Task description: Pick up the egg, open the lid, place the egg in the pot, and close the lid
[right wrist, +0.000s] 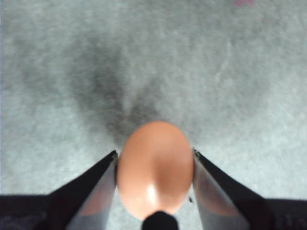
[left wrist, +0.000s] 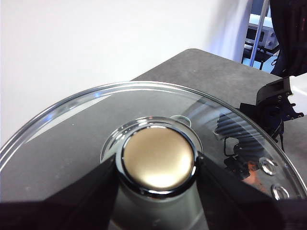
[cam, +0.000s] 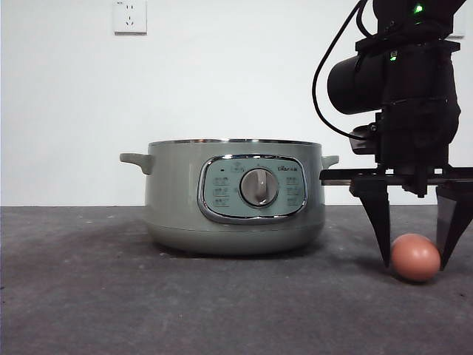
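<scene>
1. The egg lies on the gray table, to one side of the green pot and a little apart from it.
2. The right gripper reaches down over the egg. In the right wrist view its two black jaws sit on both sides of the egg, right against the shell. They look closed on it, but the egg rests on the table.
3. The left gripper holds the lid by its round knob, one jaw on each side. Through the glass you can see the table and the other arm far below, so the lid seems to be up in the air. In the front view the pot has no lid on it.
4. The egg is light and small. Its shell is smooth and hard but breaks easily, so a strong squeeze could crack it.
5. The egg is round, so it could slip out or roll away. The best place to hold it is across its fat middle, gently.
6. The lid is glass with a shiny rim. It is heavier and can break too. The knob is the right spot to hold.
</scene>
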`<move>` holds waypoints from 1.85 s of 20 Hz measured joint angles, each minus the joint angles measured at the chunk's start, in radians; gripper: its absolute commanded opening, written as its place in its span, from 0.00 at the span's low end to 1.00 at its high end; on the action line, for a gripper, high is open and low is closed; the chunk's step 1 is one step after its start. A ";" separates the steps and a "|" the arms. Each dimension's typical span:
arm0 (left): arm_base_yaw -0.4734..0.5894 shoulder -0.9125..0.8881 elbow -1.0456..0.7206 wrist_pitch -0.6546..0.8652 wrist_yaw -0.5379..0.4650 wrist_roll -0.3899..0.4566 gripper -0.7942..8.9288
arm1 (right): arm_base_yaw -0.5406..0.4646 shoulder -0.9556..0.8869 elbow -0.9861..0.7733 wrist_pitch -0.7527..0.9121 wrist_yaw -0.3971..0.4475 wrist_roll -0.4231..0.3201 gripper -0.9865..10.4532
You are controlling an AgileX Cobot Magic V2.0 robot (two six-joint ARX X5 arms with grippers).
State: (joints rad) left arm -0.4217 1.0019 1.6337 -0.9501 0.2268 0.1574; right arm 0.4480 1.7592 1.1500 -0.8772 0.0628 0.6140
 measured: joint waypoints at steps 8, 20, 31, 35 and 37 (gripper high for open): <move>0.000 0.000 0.000 0.000 0.000 0.000 0.07 | 0.003 -0.226 0.000 0.011 0.016 -0.143 0.08; 0.000 0.000 0.000 -0.017 -0.027 0.000 0.07 | 0.049 -0.277 0.276 0.261 -0.157 -0.306 0.08; 0.000 -0.002 0.000 -0.025 -0.027 0.000 0.07 | 0.089 0.323 0.826 0.032 -0.160 -0.471 0.08; 0.000 -0.003 0.000 -0.042 -0.027 0.000 0.07 | 0.117 0.404 0.853 0.026 -0.113 -0.525 0.08; 0.000 -0.003 0.000 -0.055 -0.027 0.000 0.07 | 0.121 0.425 0.853 0.011 -0.090 -0.548 0.08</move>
State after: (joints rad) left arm -0.4217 0.9993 1.6337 -1.0054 0.1993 0.1574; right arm 0.5690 2.1838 2.0033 -0.8658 -0.0273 0.0662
